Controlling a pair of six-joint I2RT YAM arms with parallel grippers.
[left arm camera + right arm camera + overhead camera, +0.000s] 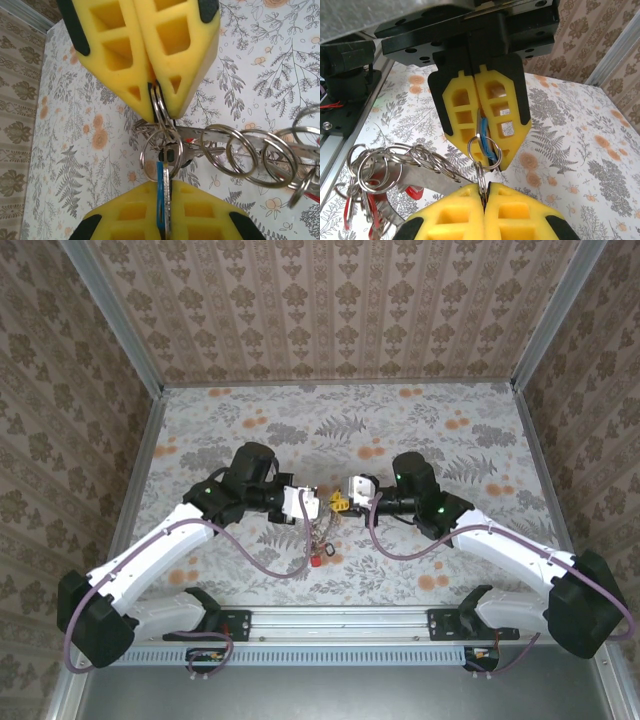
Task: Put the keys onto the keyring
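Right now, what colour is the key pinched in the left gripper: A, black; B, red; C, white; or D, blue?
D: in the left wrist view the left gripper is shut on a blue key, while the right gripper pinches a small split ring just above it.

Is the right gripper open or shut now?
Shut. The right gripper has its yellow fingers pressed together, pinching a small wire ring at the tips.
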